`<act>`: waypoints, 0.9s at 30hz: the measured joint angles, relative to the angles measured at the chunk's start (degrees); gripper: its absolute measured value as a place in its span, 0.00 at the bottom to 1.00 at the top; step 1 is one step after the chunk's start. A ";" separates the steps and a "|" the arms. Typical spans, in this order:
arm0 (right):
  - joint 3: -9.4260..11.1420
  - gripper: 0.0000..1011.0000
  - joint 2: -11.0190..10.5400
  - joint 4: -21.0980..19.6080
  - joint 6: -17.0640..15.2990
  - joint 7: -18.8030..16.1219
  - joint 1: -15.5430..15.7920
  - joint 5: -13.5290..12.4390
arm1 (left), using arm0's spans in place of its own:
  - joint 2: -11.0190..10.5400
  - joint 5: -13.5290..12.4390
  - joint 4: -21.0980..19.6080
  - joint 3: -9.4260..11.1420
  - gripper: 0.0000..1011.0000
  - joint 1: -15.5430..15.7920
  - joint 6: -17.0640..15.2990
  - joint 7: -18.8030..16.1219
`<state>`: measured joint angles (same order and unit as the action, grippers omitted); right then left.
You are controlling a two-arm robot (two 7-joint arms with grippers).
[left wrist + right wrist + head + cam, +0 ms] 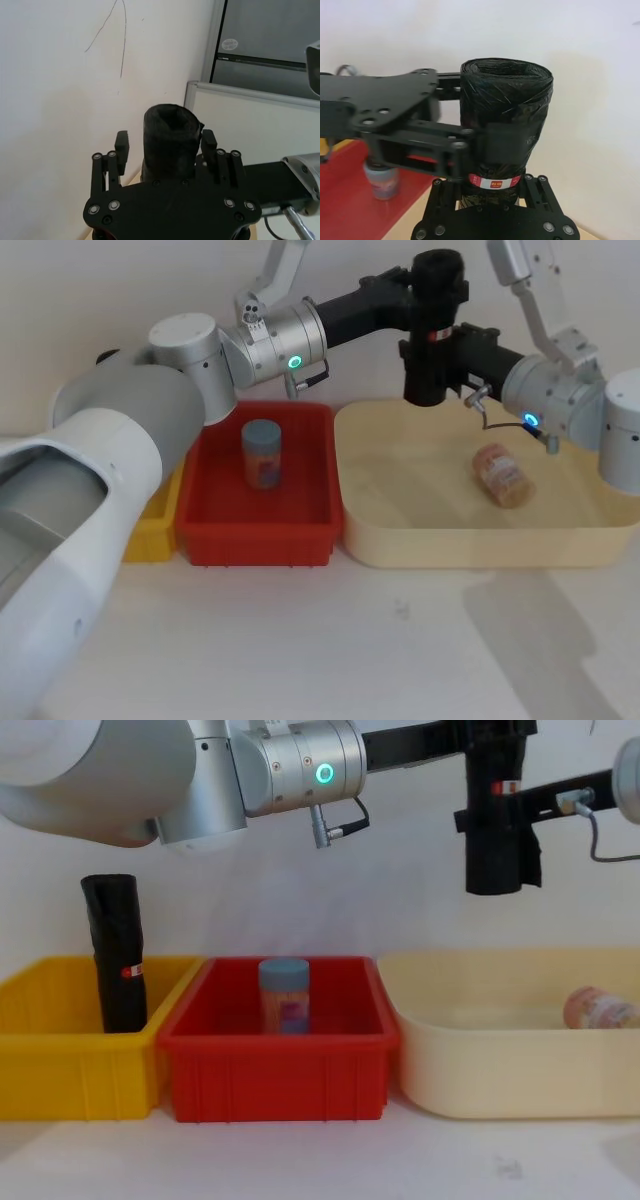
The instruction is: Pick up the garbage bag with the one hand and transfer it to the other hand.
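Both grippers apparently clamp the garbage bag [433,325].

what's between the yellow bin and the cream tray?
The red bin, holding one upright blue-lidded jar. Chest view shows the yellow bin, red bin and cream tray side by side in a row.

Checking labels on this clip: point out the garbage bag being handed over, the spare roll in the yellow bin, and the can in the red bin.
garbage bag [493,820], chest view, mid-body.
spare roll [116,950], chest view, middle.
can [262,455], head view, side wall.
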<state>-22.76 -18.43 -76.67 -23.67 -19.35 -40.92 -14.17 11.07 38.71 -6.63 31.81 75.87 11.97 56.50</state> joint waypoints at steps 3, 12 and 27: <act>0.63 0.57 -0.18 -0.02 -0.39 0.76 0.12 0.14 | 0.00 0.00 0.00 0.00 0.91 0.00 0.00 -0.01; 3.25 0.57 -1.00 1.15 -2.00 3.61 0.19 0.69 | 0.00 0.00 0.01 0.00 0.99 0.00 0.00 -0.01; 6.13 0.78 -2.42 5.25 -4.01 5.89 -1.16 1.51 | 0.00 0.00 0.01 0.00 0.99 0.00 0.00 -0.01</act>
<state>-16.63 -20.84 -71.41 -27.69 -13.47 -42.08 -12.66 11.07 38.71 -6.62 31.81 75.87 11.97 56.49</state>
